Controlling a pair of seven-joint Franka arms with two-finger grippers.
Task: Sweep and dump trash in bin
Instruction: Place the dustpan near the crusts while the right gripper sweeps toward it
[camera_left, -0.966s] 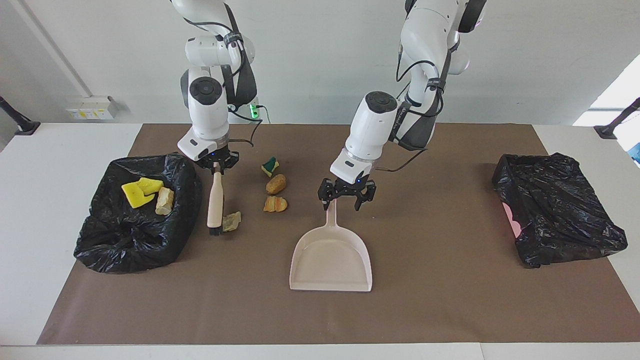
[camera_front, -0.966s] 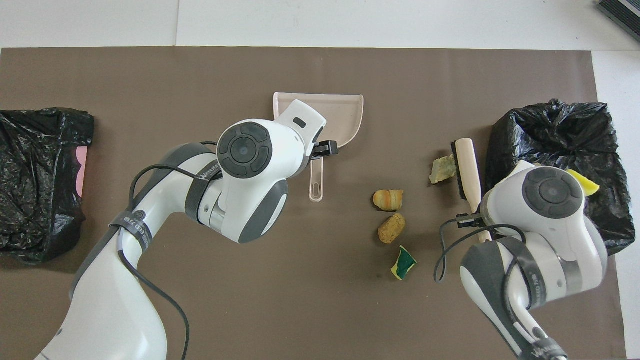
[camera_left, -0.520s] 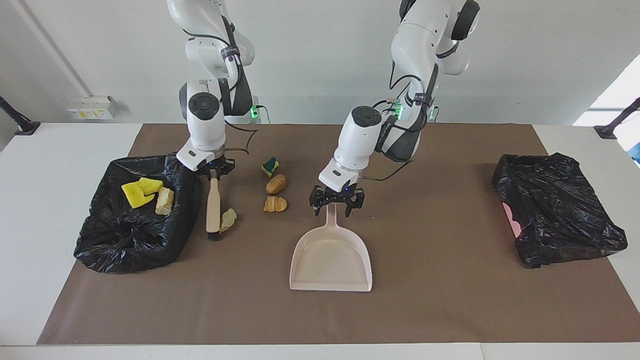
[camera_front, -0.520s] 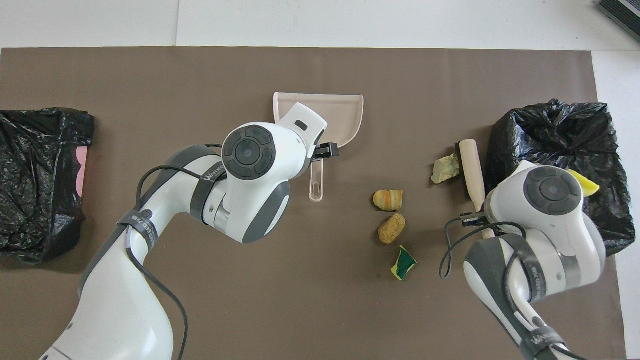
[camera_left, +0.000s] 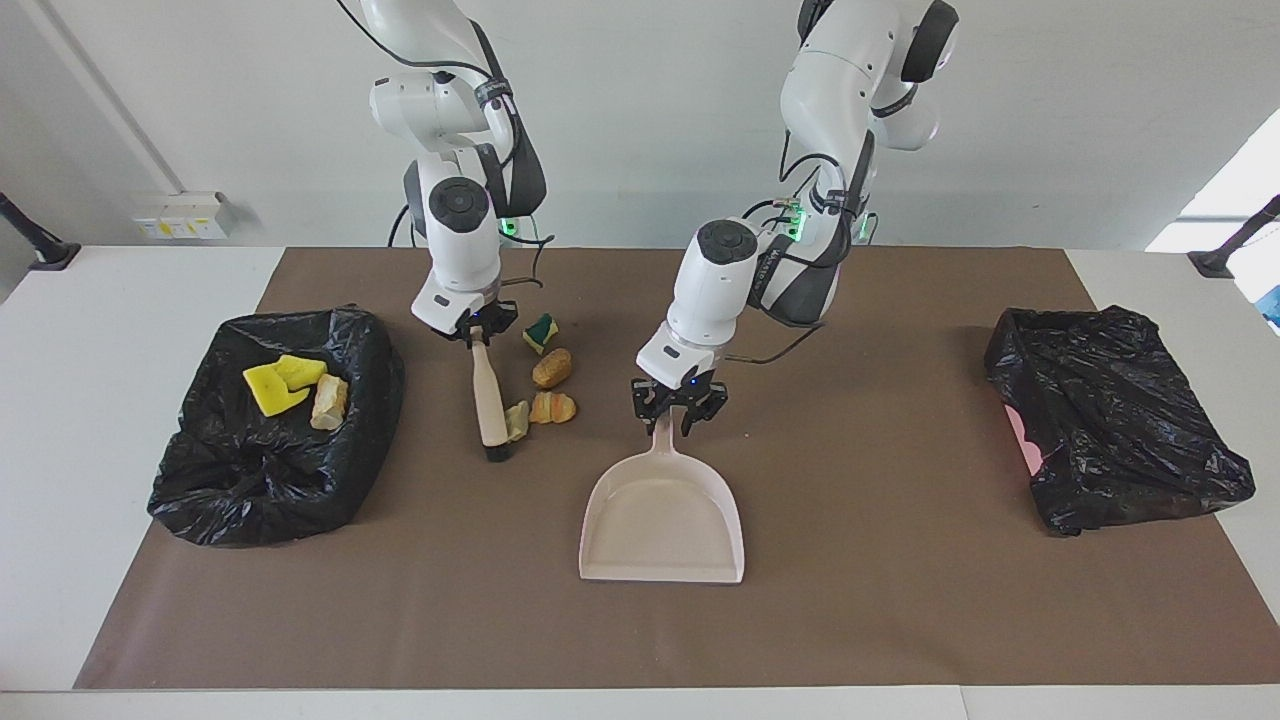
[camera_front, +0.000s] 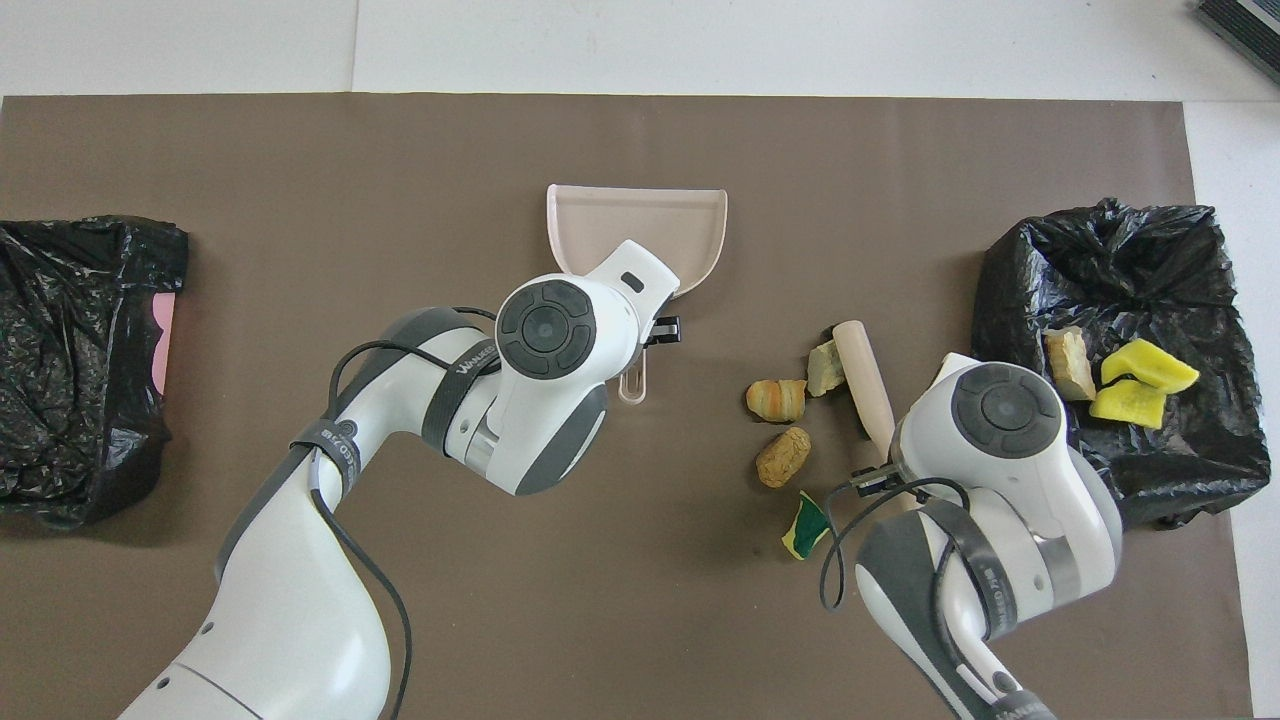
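My right gripper (camera_left: 478, 335) is shut on the handle of a beige brush (camera_left: 490, 400), whose bristle end rests on the mat. A pale tan lump (camera_left: 517, 420) lies against the brush, touching an orange bread-like lump (camera_left: 552, 407). A tan lump (camera_left: 551, 368) and a green-and-yellow sponge bit (camera_left: 541, 333) lie nearer the robots. My left gripper (camera_left: 678, 408) is open, low over the handle of the beige dustpan (camera_left: 662, 520), fingers either side of it. The black-bagged bin (camera_left: 200, 480) at the right arm's end holds two yellow sponge pieces (camera_left: 275, 385) and a tan scrap (camera_left: 328, 402).
A second black-bagged bin (camera_left: 1110, 420) with a pink patch stands at the left arm's end of the table. A brown mat (camera_left: 900, 600) covers the table. The dustpan's mouth faces away from the robots.
My right gripper has swept the brush away from the bin toward the table's middle, pushing the pale lump up against the orange lump. My left gripper has lowered over the dustpan handle.
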